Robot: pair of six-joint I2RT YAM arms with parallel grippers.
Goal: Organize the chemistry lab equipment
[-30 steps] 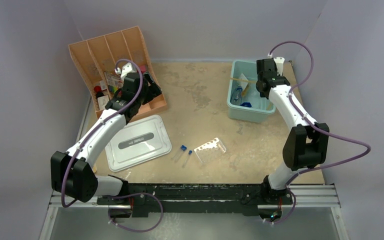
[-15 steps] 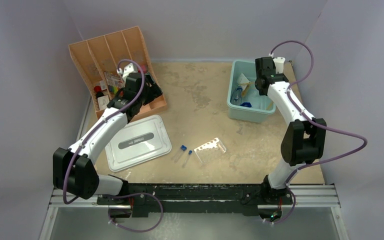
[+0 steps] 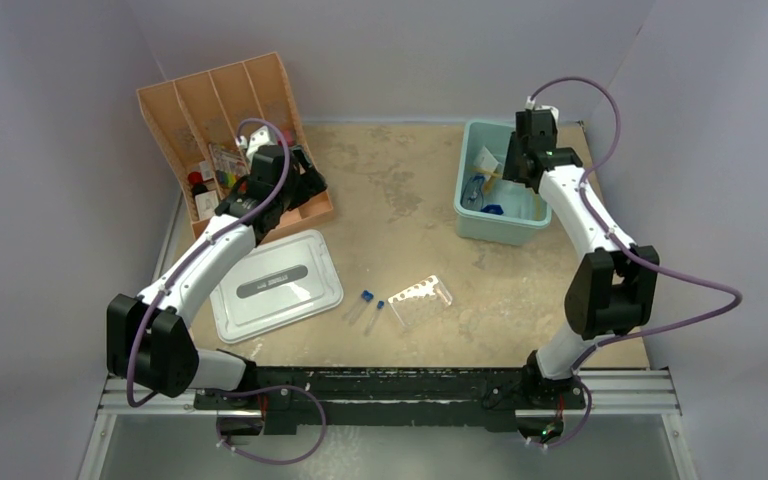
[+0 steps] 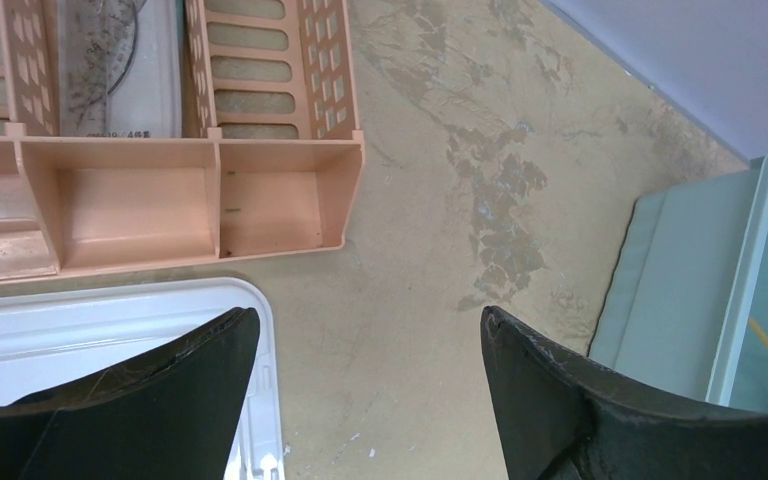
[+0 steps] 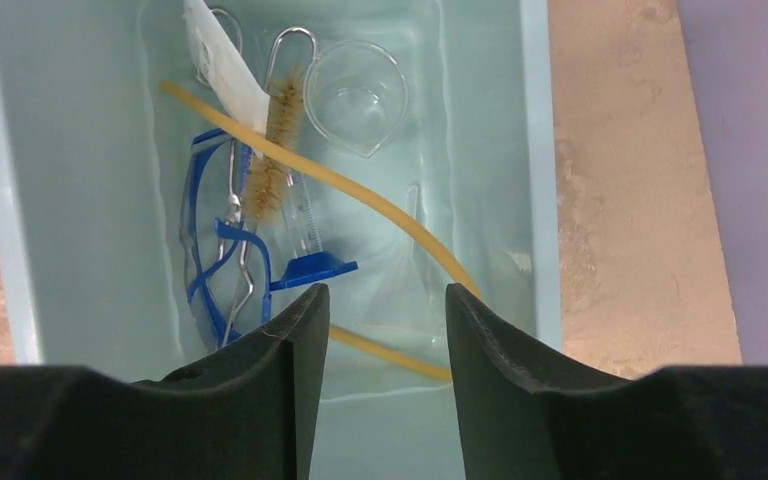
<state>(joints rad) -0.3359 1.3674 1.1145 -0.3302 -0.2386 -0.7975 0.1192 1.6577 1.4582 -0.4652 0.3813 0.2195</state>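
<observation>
Right hand (image 5: 382,300) hangs over the pale green bin (image 5: 542,150) at the far right of the desk (image 3: 400,200). Its fingers stand apart with a plain gap and nothing lies between them.

The bin holds:
- a tan rubber tube (image 5: 360,203), running slantwise across the floor
- blue-framed goggles (image 5: 205,250), towards the left wall
- a bristle brush (image 5: 270,150), crossing the tube
- a clear beaker (image 5: 358,95)
- a white packet (image 5: 225,65)
- a blue-based piece (image 5: 310,270), just beside the goggles

Left hand (image 4: 368,320) is spread wide and empty. It sits above bare desk, between the near edge of the orange organizer (image 4: 190,215) and the corner of the grey lid (image 4: 110,320).

Two blue-capped test tubes (image 3: 363,303) lie loose on the desk near its middle. The clear holed rack (image 3: 422,297) lies on its side just right of them. Both are well apart from either hand.
</observation>
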